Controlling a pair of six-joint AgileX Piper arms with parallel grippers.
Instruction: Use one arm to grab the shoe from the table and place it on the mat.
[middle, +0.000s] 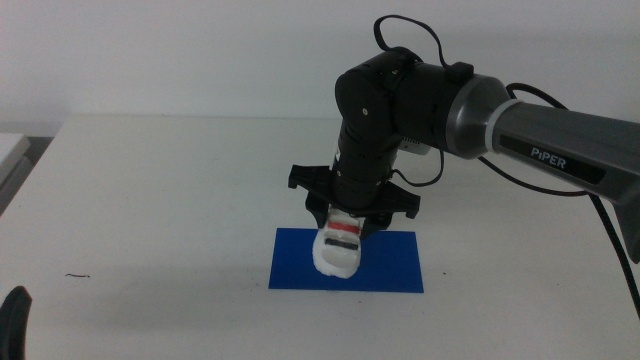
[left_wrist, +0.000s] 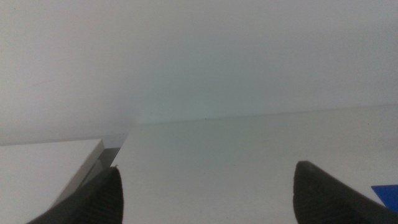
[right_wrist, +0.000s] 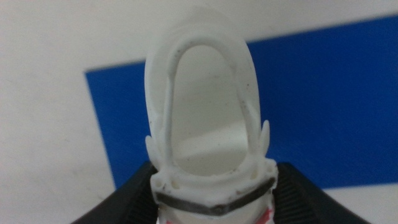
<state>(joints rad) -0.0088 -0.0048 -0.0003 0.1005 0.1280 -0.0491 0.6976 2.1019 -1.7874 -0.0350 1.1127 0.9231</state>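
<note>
Shoe (middle: 338, 247), a small white sandal with a chunky moulded sole, is pinched between the right gripper's (middle: 343, 222) black fingers (right_wrist: 127, 198) and hangs toe-down over the mat (middle: 395, 262). Whether its toe touches the mat cannot be told. One red-orange strap and one dark strap cross its upper in the middle view. From the right wrist view the smooth, oval toe top has a raised rim, small side tabs and a thin dark-edged strap near the fingers.

The mat is a flat, thin rectangle of solid royal blue, wider than deep, lying on the matte white table (middle: 160, 210). A small dark speck (middle: 78, 275) marks the table near its left side.

The right arm (middle: 480, 120) enters from the right: glossy black rounded joints, a grey forearm printed "PIPER" in white, and a looping black cable (middle: 415, 32).

The left gripper (left_wrist: 205, 193) waits raised at the table's left edge, its dark matte fingers (left_wrist: 93, 202) spread apart and holding nothing.
</note>
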